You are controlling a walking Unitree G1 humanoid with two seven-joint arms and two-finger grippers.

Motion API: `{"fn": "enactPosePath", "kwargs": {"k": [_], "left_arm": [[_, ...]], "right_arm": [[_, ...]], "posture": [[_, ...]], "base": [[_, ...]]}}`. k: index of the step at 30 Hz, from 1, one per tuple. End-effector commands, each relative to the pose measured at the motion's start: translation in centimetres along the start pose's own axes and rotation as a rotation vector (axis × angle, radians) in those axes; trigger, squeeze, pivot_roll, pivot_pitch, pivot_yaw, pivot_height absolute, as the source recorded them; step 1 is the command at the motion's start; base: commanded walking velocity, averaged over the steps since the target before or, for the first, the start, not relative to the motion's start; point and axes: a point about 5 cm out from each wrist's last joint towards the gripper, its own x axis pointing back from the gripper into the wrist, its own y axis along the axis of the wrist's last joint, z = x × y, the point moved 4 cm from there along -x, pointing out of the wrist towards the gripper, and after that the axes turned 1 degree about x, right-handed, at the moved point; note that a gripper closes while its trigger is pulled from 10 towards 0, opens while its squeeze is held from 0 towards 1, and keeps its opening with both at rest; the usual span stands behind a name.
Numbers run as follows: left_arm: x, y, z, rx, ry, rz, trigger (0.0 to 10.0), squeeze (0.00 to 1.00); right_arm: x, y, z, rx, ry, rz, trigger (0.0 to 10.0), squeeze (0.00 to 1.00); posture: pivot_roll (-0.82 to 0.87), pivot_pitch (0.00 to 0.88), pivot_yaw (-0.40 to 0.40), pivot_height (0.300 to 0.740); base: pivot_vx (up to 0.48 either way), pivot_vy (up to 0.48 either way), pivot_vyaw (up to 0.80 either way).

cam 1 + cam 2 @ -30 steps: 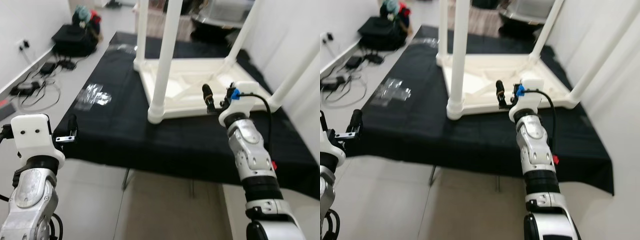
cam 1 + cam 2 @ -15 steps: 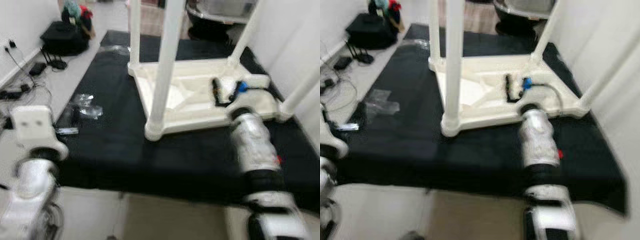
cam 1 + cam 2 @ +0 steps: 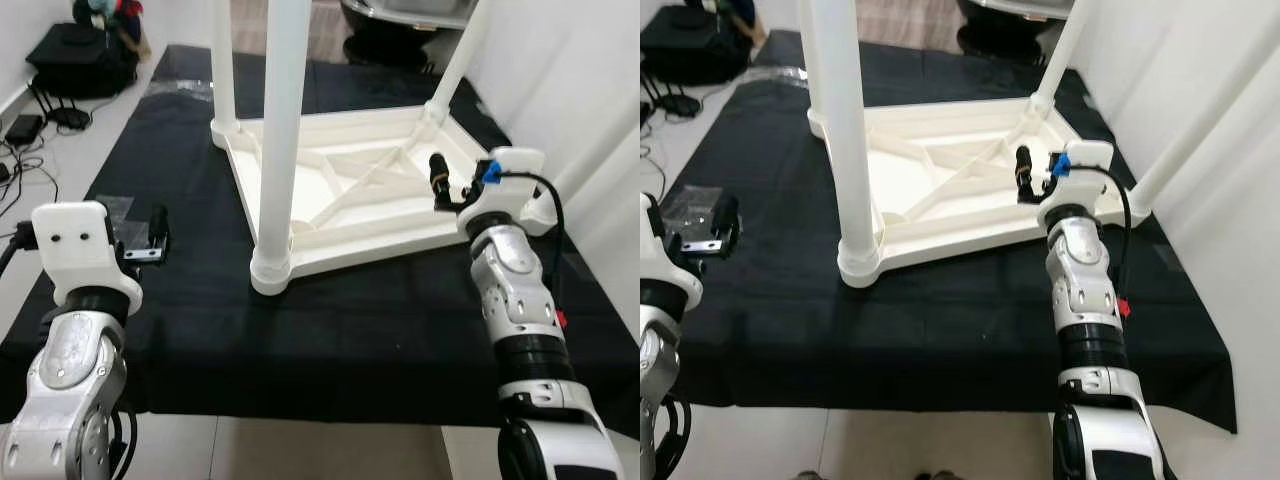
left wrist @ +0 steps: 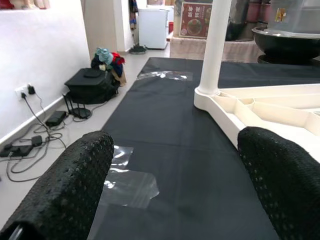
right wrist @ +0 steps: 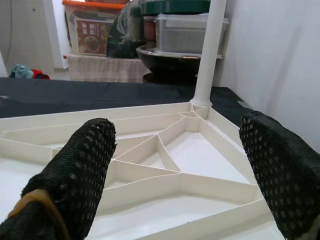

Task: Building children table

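Two silver, segmented arms end in white boxy wrist housings. The right gripper (image 3: pixel 437 180) carries a blue fitting and a looping black cable. The left gripper (image 3: pixel 157 228) has black textured fingers (image 4: pixel 75 190).

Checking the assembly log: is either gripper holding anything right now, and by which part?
Nothing is held. The left gripper is open over the black cloth; the right gripper is open above the upturned white table.

Even, bright indoor light; my head views sharp. Soft glare on plastic sheet (image 4: pixel 127 186). My fingertips (image 5: pixel 75 185) look slightly defocused, perhaps.
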Motion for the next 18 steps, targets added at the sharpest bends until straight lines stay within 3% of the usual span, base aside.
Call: {"fn": "enactPosePath", "kwargs": {"k": [1, 6, 7, 8, 9, 11, 12, 13, 14, 17, 18], "left_arm": [[0.3, -0.3, -0.4, 0.005, -0.019, 0.014, 10.0, 0.00], [0.9, -1.2, -1.8, 0.027, -0.093, 0.059, 10.0, 0.00], [1.4, -1.8, -2.9, 0.046, -0.166, 0.100, 10.0, 0.00], [1.4, -1.8, -2.9, 0.046, -0.166, 0.100, 10.0, 0.00], [2.2, -2.5, -4.6, 0.070, -0.273, 0.144, 10.0, 0.00], [2.2, -2.5, -4.6, 0.070, -0.273, 0.144, 10.0, 0.00], [4.1, -3.5, -7.6, 0.123, -0.477, 0.225, 10.0, 0.00], [4.1, -3.5, -7.6, 0.123, -0.477, 0.225, 10.0, 0.00], [5.0, -3.6, -8.7, 0.144, -0.561, 0.246, 10.0, 0.00], [5.0, -3.6, -8.7, 0.144, -0.561, 0.246, 10.0, 0.00], [5.7, -3.7, -9.6, 0.167, -0.625, 0.266, 10.0, 0.00]], "right_arm": [[0.1, -0.5, -0.1, -0.021, -0.001, 0.017, 10.0, 0.00], [-0.2, -1.0, -0.5, -0.001, 0.016, 0.047, 10.0, 0.00], [-0.5, -1.8, -0.9, 0.014, 0.049, 0.109, 10.0, 0.00], [-0.5, -1.8, -0.9, 0.014, 0.049, 0.109, 10.0, 0.00], [-0.7, -3.0, -1.3, 0.065, 0.114, 0.202, 10.0, 0.00], [-0.7, -3.0, -1.3, 0.065, 0.114, 0.202, 10.0, 0.00], [-0.6, -4.2, -2.1, 0.127, 0.249, 0.321, 10.0, 0.00], [-0.6, -4.2, -2.1, 0.127, 0.249, 0.321, 10.0, 0.00], [-0.4, -4.2, -2.4, 0.137, 0.313, 0.352, 10.0, 0.00], [-0.4, -4.2, -2.4, 0.137, 0.313, 0.352, 10.0, 0.00], [-0.2, -4.1, -2.7, 0.161, 0.384, 0.371, 10.0, 1.00]], "posture": [[0.08, 0.180, -0.125, 0.740], [0.08, 0.184, -0.127, 0.740], [0.08, 0.188, -0.128, 0.740], [0.08, 0.188, -0.128, 0.740], [0.08, 0.191, -0.127, 0.740], [0.08, 0.191, -0.127, 0.740], [0.08, 0.195, -0.131, 0.740], [0.08, 0.195, -0.131, 0.740], [0.07, 0.197, -0.129, 0.740], [0.07, 0.197, -0.129, 0.740], [0.07, 0.199, -0.130, 0.740]], "base": [[0.000, 0.000, 0.00], [0.000, 0.000, 0.00], [0.000, 0.000, 0.00], [0.000, 0.000, 0.00], [0.000, 0.000, 0.00], [0.000, 0.000, 0.00], [0.000, 0.000, 0.00], [0.000, 0.000, 0.00], [0.000, 0.000, 0.00], [0.000, 0.000, 0.00], [0.000, 0.000, 0.00]]}}
